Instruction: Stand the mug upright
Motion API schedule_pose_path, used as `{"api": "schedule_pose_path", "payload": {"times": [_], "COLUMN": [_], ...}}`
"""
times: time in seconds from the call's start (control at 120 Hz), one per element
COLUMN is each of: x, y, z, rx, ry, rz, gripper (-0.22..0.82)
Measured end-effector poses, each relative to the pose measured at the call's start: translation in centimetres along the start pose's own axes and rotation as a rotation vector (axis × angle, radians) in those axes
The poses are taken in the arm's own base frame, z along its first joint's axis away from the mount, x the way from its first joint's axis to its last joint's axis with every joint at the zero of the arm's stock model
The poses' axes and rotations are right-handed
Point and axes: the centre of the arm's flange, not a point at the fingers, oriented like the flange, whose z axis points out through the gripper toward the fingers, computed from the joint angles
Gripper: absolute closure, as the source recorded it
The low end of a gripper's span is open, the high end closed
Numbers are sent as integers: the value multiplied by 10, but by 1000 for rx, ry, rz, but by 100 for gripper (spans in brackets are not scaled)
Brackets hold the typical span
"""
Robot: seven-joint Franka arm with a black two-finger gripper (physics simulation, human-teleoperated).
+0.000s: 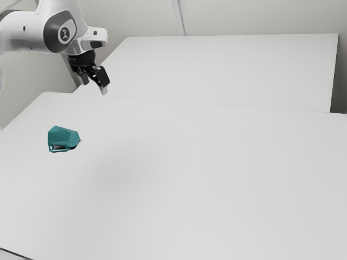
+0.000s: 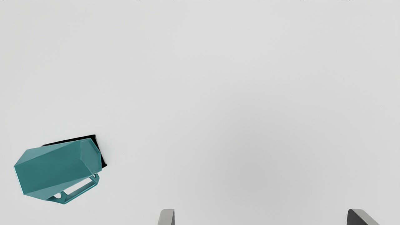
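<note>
In the exterior view, the gripper (image 1: 95, 86) is held above the far part of the white table (image 1: 190, 179); the teal mug (image 1: 63, 137) is laid on its side toward the exterior view's left.

In the wrist view, the fingers are spread wide, and the mug's handle (image 2: 80, 191) is seen on its near side, apart from them.

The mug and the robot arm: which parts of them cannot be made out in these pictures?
Mug, resting side: both views, under its own body.
Mug, inside: both views, behind its walls.
Gripper, beyond its fingertips: wrist view, cut by the bottom edge.
Arm, base end: exterior view, cut by the left edge.
</note>
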Motion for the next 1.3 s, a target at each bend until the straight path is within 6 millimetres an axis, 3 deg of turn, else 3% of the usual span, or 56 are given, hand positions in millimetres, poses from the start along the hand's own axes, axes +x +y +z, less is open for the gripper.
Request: {"api": "schedule_pose_path", "payload": {"times": [0.142, 0.258, 0.358, 0.433, 0.525, 0.567, 0.733, 0.858, 1.083, 1.3], "x": [0, -1, -11, -30, -73, -89, -113, -134, -143, -157], "y": [9, -6, -40, -89, -171, -199, -251, -299, -343, -364], "z": [2, -8, -14, -10, 13, 21, 48, 95, 167, 214], "rx": [-3, 20, 28, 16, -14, -21, -41, -84, -214, -369], "ry": [-4, 10, 24, 29, 15, 11, -1, -18, 43, 161], "rz": [-2, -24, -72, -144, -271, -305, -309, -324, -277, -286], "gripper": [0, 0, 0, 0, 0, 0, 0, 0, 0, 0]}}
